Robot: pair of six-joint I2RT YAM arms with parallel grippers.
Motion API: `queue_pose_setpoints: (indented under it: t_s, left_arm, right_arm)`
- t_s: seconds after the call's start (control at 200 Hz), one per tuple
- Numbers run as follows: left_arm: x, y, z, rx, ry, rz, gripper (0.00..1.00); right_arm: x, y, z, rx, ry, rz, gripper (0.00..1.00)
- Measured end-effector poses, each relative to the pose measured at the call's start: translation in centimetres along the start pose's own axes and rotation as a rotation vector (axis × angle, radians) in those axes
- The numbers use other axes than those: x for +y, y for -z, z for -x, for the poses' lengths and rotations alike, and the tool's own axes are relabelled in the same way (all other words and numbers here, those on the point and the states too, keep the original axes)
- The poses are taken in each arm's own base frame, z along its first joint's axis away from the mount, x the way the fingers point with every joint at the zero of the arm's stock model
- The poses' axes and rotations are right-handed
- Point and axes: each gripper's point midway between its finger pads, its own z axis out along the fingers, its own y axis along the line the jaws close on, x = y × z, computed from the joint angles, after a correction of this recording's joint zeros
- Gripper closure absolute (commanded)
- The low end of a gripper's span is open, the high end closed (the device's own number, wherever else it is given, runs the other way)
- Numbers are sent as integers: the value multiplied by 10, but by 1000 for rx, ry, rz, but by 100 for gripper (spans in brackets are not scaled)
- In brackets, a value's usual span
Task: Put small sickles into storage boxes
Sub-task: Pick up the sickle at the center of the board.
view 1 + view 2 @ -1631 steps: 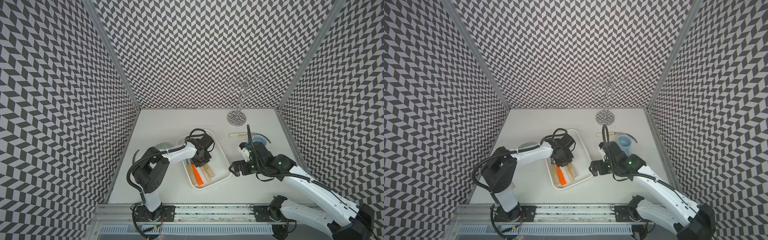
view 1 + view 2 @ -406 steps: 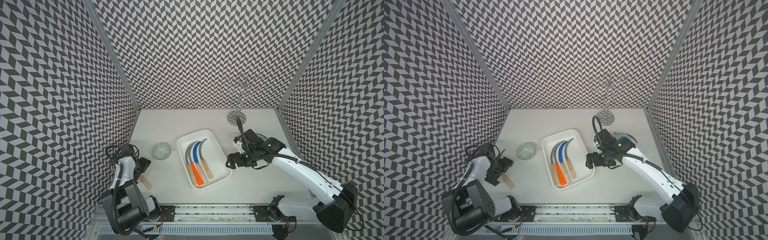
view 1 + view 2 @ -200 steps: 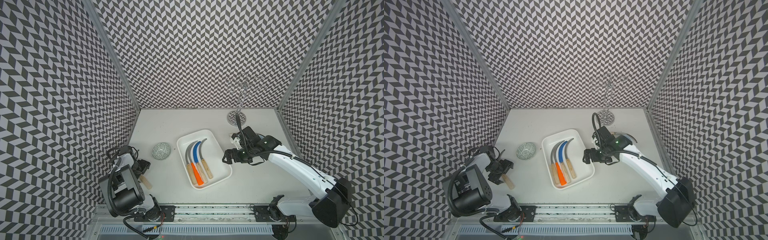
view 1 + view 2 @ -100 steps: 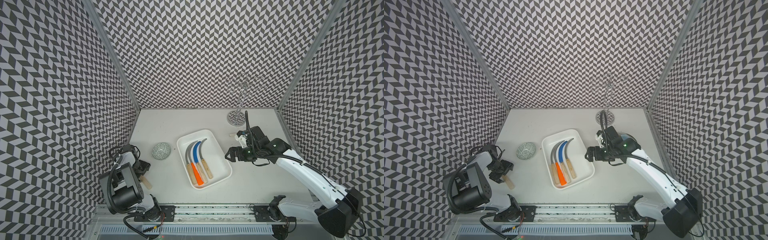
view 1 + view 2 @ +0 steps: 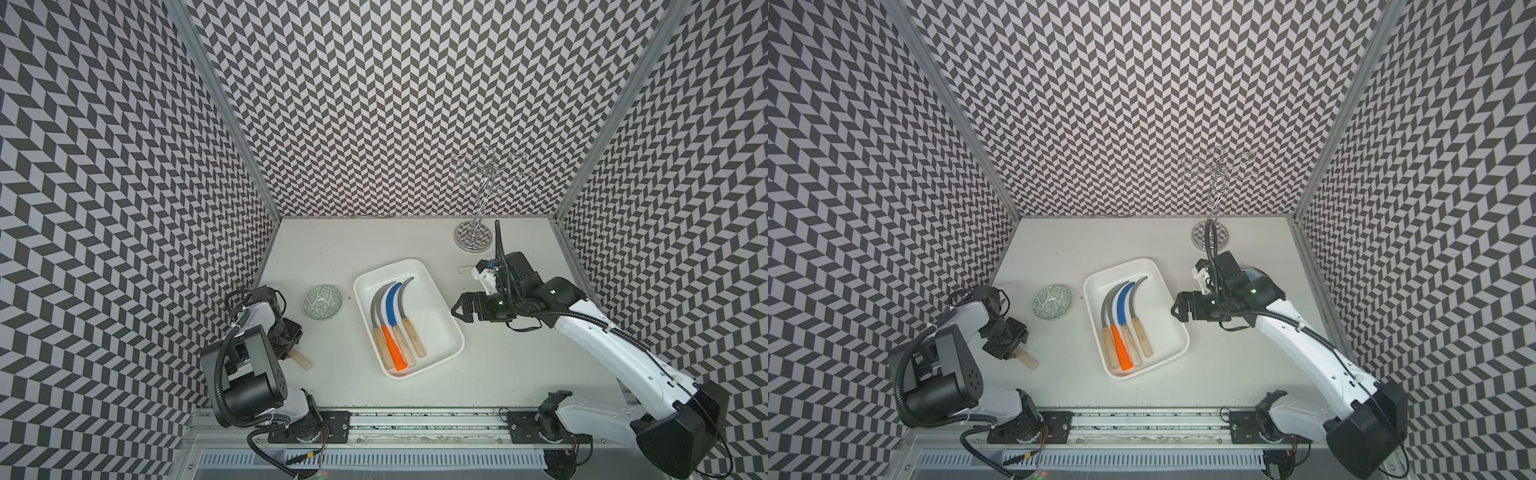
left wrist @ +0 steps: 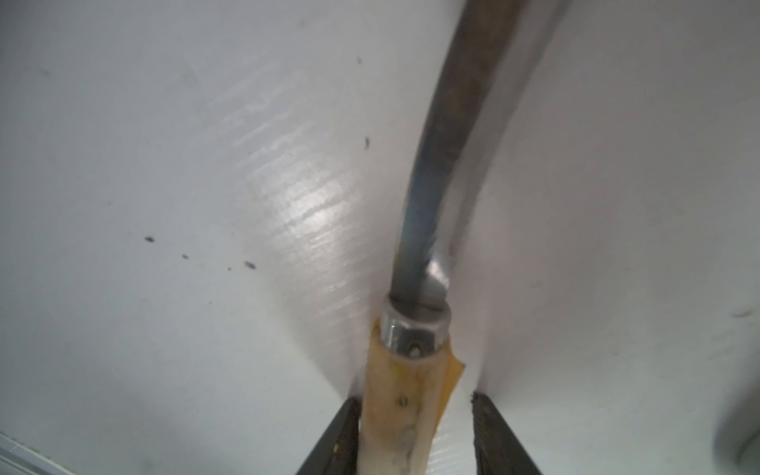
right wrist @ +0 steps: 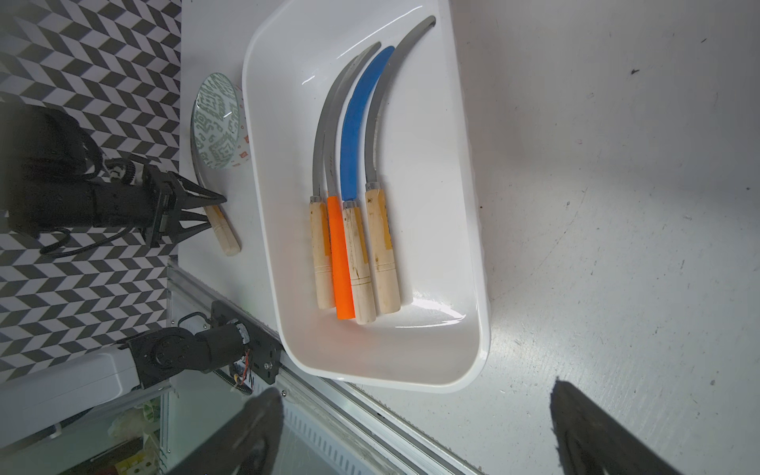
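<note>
The pale wooden handle of a loose sickle (image 6: pixel 440 205) is flanked by the fingers of the left gripper (image 6: pixel 413 399), whose jaws stand partway closed; one finger is laid against the handle, while a sliver of table (image 5: pixel 374 241) is seen between the handle and the other finger, so no firm clamp is shown. This sickle lies flat at the table's left side, well apart from the tray (image 5: pixel 436 328); its handle butt is pointed toward the front rail (image 5: pixel 415 419) and slightly toward the tray, and its grey blade is run back past the patterned bowl (image 5: pixel 323 302), the tip being hidden.

The right gripper (image 5: pixel 457 311) is held wide open with nothing between its jaws; it is aimed at the tray's right long wall from just beside it.

Inside the tray four sickles are laid side by side along its long axis: three grey-bladed sickles (image 5: pixel 376 301) and one blue-bladed sickle (image 5: pixel 392 299) with a pale wooden handle; all handles are turned toward the front rail, all blade tips toward the back wall and curved to the right. A pale handle end (image 5: pixel 464 269) is seen beside the right wrist, its rest hidden.
</note>
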Motion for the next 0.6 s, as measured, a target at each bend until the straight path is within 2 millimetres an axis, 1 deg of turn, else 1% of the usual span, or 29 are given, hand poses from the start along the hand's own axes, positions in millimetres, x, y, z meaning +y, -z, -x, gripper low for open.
queue_pose_setpoints:
  t_s: [0.035,0.09,0.175,0.23,0.32,0.386,0.446,0.601]
  left_arm:
    - [0,0,0,0,0,0,60]
    - [0,0,0,0,-1,0,61]
    - [0,0,0,1,-1,-1,67]
    - [0,0,0,1,-2,-1,68]
    - [-1,0,0,2,-8,-2,78]
    - [-1,0,-1,4,-6,-3,82]
    - [-1,0,-1,8,-5,-4,90]
    - [-2,0,-1,9,-5,-4,93]
  right_arm:
    - [1,-1,0,1,1,6,0]
    - [2,-1,-1,6,0,14,0]
    - [3,-2,-2,10,1,24,0]
    - [4,-3,-2,11,1,29,0]
    - [6,-3,-1,8,4,39,0]
    - [7,-3,-1,8,5,45,0]
    - [7,-4,-2,11,4,47,0]
    - [6,-5,-3,15,3,48,0]
